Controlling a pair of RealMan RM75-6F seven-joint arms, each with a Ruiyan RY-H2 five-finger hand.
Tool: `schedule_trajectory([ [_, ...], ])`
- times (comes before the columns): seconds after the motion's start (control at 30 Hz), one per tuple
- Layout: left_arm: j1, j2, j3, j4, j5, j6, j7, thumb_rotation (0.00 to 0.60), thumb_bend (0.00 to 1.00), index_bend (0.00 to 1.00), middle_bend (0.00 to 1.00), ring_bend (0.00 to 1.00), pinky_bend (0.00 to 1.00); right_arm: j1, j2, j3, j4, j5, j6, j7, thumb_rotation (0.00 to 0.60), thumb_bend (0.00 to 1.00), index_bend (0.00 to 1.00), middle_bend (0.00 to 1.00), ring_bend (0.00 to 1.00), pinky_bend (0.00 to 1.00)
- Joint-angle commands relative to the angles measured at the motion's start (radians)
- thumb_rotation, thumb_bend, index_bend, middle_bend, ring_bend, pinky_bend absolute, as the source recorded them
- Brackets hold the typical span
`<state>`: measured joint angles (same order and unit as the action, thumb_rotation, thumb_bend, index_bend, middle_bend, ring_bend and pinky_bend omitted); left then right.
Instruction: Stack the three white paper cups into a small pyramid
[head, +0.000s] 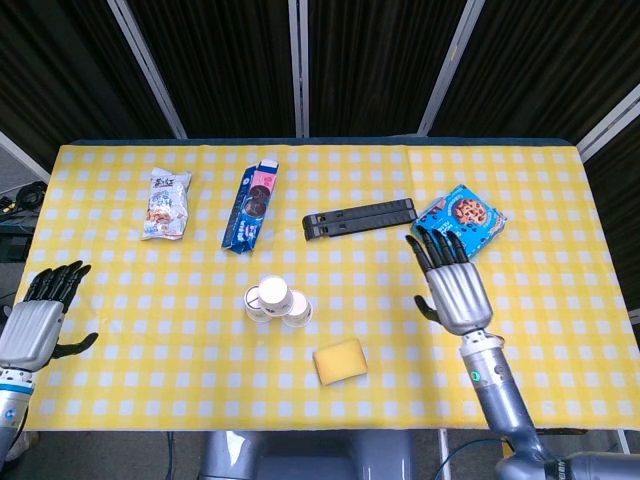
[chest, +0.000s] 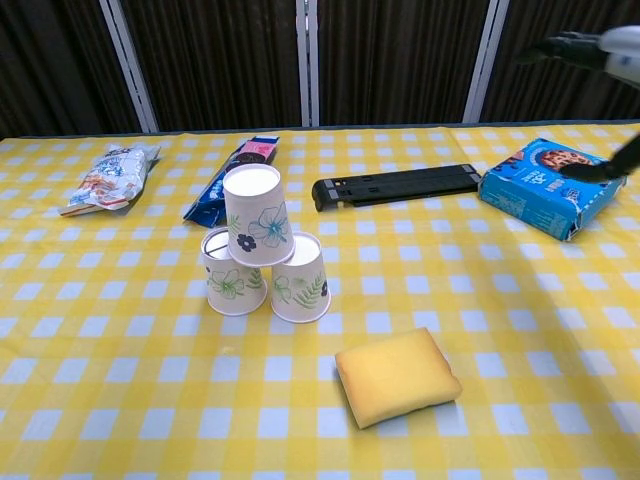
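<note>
My left hand (head: 35, 322) sits at the far left edge of the table (head: 560, 340), fingers spread and holding nothing, well apart from everything else. Beyond its fingertips and off to the right lie a snack bag (head: 166, 203) and a long blue biscuit packet (head: 250, 207).

Midway between my two hands stands the pyramid: two flower-printed base cups (chest: 270, 280) mouth-down and touching, with the top cup (chest: 256, 213) upside down across the pair, tilted a little toward the left one. From how it sits, I judge the stacking done, though the lean makes me wary. These are thin paper cups — very light, easily crushed, and a brushed rim would topple all three. If the top one needs squaring, I would pinch it gently on its side wall near the closed end, thumb opposite fingers, and lift straight up.

Just in front of the stack lies a yellow sponge (chest: 398, 376); behind it, a black power strip (chest: 396, 184).

My right hand (head: 455, 285) hovers well right of the cups, fingers wide and empty, fingertips pointing at the blue cookie box (head: 460, 222) just beyond them.
</note>
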<state>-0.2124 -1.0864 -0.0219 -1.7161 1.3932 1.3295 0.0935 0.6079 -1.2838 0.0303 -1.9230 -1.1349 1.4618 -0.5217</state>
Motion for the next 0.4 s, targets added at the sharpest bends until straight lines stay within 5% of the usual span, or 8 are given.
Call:
schedule_trajectory([
  [0.03, 0.014, -0.023, 0.012, 0.021, 0.021, 0.019, 0.008, 0.600, 0.20, 0.00, 0.00, 0.00, 0.00, -0.161, 0.061, -0.130, 0.164, -0.157, 0.077, 0.226, 0.600, 0.18, 0.00, 0.00, 0.00, 0.00],
  [0.4, 0.045, -0.091, 0.038, 0.093, 0.074, 0.068, 0.047, 0.600, 0.20, 0.00, 0.00, 0.00, 0.00, -0.332, 0.024, -0.188, 0.414, -0.244, 0.133, 0.498, 0.600, 0.17, 0.00, 0.00, 0.00, 0.00],
])
